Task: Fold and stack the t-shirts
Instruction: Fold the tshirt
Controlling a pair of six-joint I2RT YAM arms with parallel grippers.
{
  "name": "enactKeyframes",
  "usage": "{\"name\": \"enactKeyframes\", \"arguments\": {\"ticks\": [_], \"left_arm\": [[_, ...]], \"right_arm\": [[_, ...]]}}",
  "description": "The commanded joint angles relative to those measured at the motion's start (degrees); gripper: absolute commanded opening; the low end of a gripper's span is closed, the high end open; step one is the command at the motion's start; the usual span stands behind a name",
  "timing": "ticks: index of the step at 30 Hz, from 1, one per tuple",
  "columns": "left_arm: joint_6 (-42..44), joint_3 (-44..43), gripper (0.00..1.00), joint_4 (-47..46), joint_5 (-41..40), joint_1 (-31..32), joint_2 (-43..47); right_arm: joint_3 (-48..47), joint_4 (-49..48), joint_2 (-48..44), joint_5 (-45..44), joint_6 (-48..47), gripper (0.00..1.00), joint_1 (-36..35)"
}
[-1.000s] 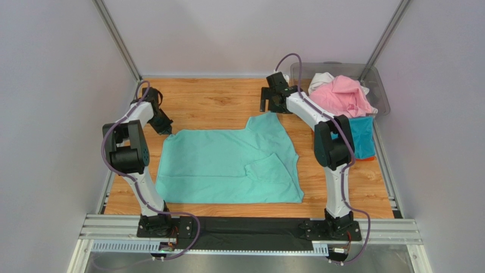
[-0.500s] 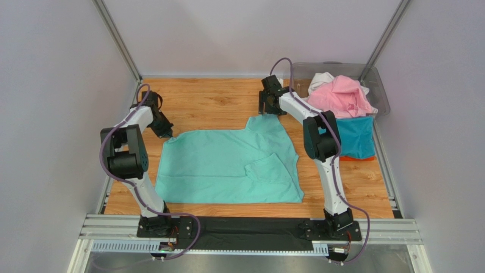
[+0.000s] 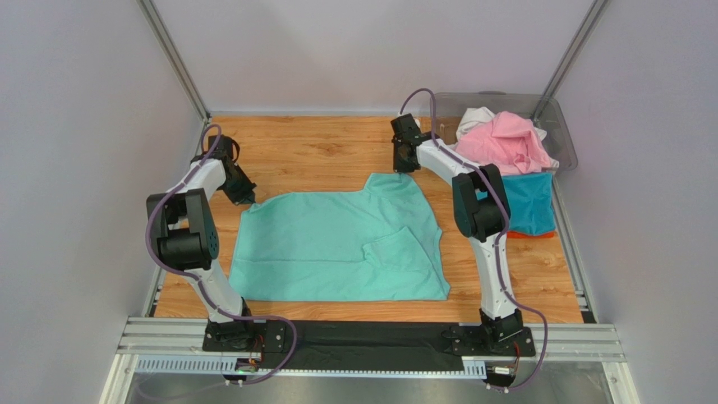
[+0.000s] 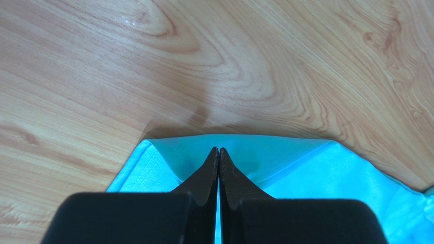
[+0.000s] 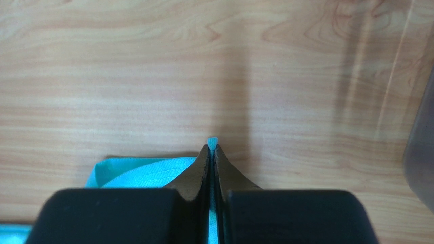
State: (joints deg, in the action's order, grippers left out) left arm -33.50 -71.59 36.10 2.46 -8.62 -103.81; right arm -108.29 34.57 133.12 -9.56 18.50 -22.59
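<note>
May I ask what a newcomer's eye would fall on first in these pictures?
A mint green t-shirt lies spread across the wooden table, the left gripper and right gripper each pinching its far edge. Far right, a clear bin overflows with a pink t-shirt and white cloth.

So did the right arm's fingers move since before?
Yes. The right fingers came a little nearer, away from the table's far edge, and shut on the mint green t-shirt's corner.
</note>
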Motion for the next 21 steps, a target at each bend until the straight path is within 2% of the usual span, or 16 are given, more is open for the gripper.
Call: {"name": "enactKeyframes", "arguments": {"ticks": [1, 6, 15, 21], "left_arm": [[0.45, 0.66, 0.00, -0.15, -0.61, 0.01, 4.14], [-0.60, 3.03, 0.00, 0.73, -1.84, 0.01, 7.91], [-2.10, 9.80, 0.00, 1.87, -6.23, 0.01, 16.78], [-2.98, 15.25, 0.00, 2.40, -9.66, 0.01, 23.21]], "right_arm": [[4.47, -2.83, -7.86, 2.35, -2.59, 0.00, -0.52], [13.44, -4.86, -17.79, 5.78, -5.31, 0.00, -1.75], [32.15, -5.04, -35.02, 6.22, -5.76, 0.00, -5.18], [41.31, -3.54, -45.66, 5.79, -5.06, 0.00, -7.46]]}}
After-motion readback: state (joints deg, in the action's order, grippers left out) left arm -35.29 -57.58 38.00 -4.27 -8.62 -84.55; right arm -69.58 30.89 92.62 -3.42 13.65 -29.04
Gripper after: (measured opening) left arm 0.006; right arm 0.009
